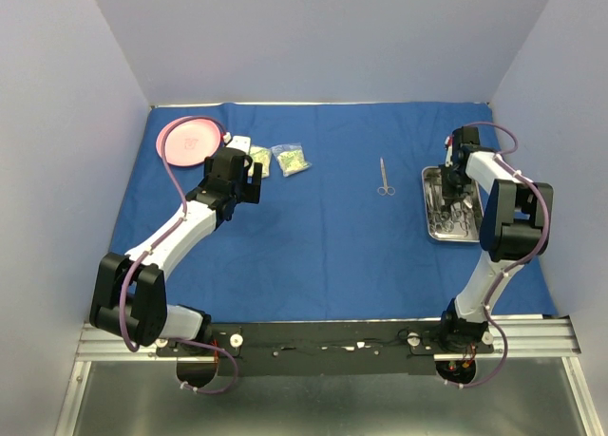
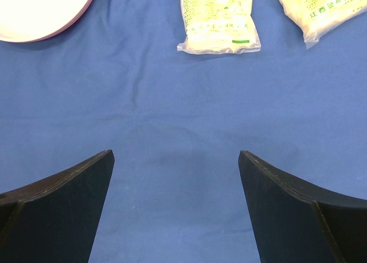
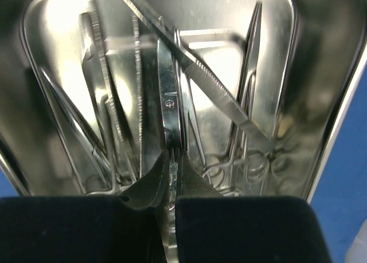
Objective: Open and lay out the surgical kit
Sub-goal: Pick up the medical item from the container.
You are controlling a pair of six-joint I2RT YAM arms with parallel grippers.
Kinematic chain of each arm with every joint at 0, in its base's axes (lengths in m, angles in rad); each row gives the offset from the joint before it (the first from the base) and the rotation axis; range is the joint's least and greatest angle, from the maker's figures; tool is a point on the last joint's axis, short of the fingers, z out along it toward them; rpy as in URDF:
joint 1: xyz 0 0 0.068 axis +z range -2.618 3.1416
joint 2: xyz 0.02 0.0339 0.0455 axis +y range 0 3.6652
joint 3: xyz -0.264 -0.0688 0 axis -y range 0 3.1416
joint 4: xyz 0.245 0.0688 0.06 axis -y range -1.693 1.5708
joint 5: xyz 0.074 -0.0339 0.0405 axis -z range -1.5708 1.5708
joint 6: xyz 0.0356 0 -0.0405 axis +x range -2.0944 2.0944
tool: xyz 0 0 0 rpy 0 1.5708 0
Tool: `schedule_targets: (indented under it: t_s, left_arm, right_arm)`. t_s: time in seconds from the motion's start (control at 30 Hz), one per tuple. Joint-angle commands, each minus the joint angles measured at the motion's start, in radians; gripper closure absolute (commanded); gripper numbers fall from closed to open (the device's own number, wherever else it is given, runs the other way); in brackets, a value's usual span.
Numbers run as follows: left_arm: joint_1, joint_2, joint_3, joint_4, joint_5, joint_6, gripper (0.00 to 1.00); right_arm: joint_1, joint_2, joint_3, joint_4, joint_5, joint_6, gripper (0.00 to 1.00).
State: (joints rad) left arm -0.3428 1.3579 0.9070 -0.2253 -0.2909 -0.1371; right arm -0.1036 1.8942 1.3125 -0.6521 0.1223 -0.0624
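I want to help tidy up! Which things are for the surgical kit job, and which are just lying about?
For the job: blue cloth, steel tray, instruments in the tray, forceps on the cloth, two packets.
Just lying about: pink plate.

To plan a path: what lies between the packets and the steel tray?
Only silver forceps on bare blue cloth, seen in the top view.

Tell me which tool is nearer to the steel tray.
Right. The right tool is down inside the steel tray, pinching a steel instrument. The left tool hovers open over the blue cloth by the packets, far across the cloth.
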Motion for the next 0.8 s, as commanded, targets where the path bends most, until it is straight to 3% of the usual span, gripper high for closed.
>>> schedule_targets:
  t_s: [0.0, 0.6, 0.77]
  left_arm:
    - [-0.005, -0.022, 0.015, 0.012, 0.018, 0.011, 0.01]
    - [-0.005, -0.005, 0.02, 0.009, 0.015, 0.011, 0.01]
    - [-0.005, 0.004, 0.023, 0.006, 0.016, 0.01, 0.01]
  right_arm:
    - [0.012, -0.075, -0.035, -0.026, 0.02, 0.059, 0.97]
    - [0.016, -0.219, -0.036, -0.086, 0.03, 0.193, 0.99]
    - [0.093, -0.25, 0.008, -0.092, 0.007, 0.193, 0.99]
